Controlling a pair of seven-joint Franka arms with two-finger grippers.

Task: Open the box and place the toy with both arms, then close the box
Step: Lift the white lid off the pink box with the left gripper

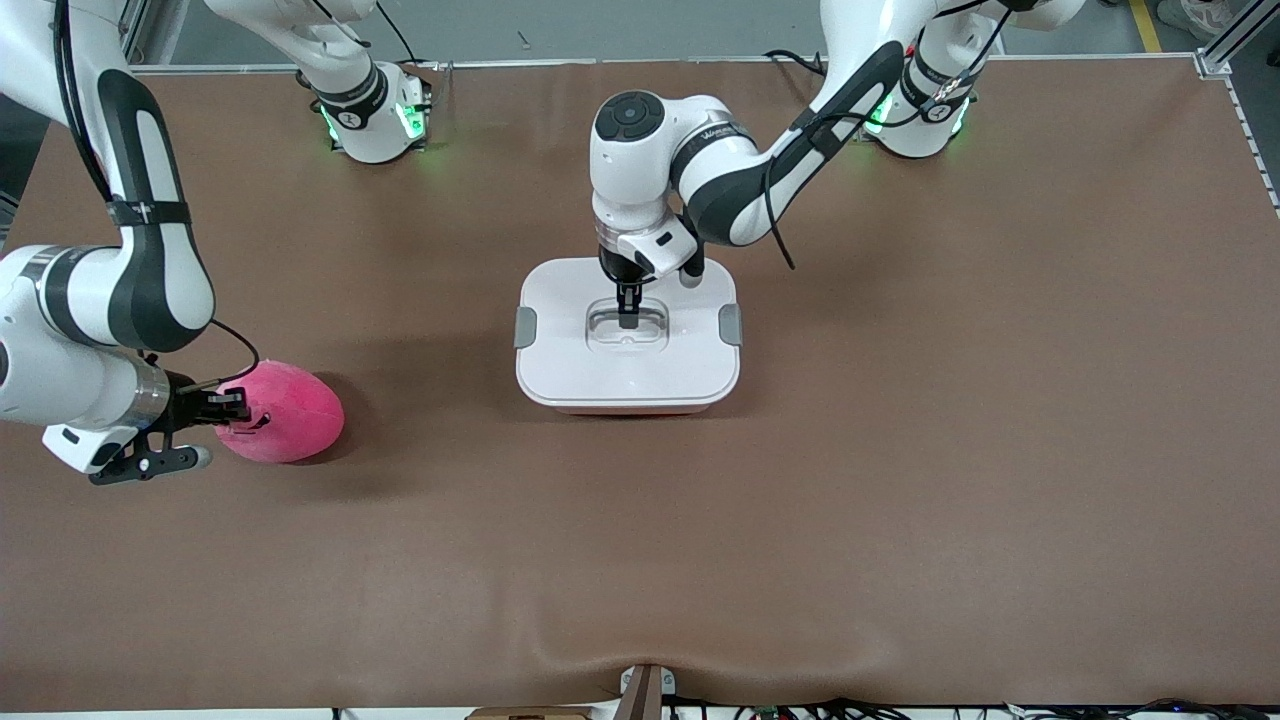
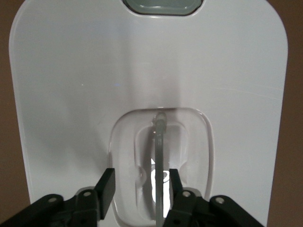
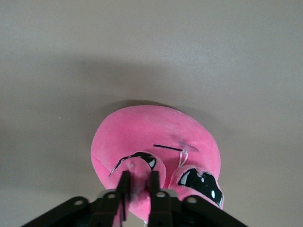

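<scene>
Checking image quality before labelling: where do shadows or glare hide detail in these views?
Front view: soft shadows beside the toy and box, nothing hidden. Left wrist view: the white lid is washed out, its clear handle faint between the left tool fingers. Right wrist view: evenly lit, the right tool pinching plush.

Brown table mat (image 1: 900, 500), one, covering the work surface, slightly rippled at its near edge. Small bracket (image 1: 645, 690) at that edge, possibly a camera mount.

box (image 1: 628, 375): mid-table, lid (image 1: 560, 360) on
toy (image 1: 290, 412): on table (image 1: 900, 500), toward right arm's end, slightly nearer front camera than box
left gripper (image 1: 628, 316): in lid's handle recess (image 2: 128, 142)
right gripper (image 1: 238, 405): at toy
</scene>
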